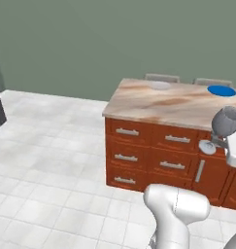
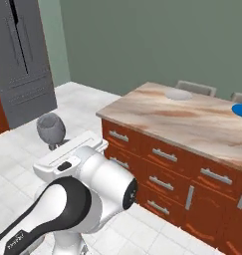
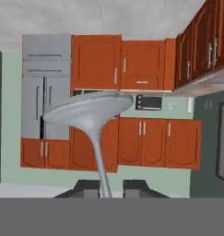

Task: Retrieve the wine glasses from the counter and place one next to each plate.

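Above the floor, beside the bench, the tool is closed on the stem of a smoky grey wine glass, whose round foot faces the hand camera. The glass is held in the air, clear of the benchtop. On the bench's far side lie a bright blue plate and a pale grey-white plate, well apart.

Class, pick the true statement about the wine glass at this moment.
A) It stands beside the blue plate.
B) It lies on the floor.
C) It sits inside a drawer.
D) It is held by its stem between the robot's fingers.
D: the wine glass has its stem pinched between the fingers, clear of the counter.
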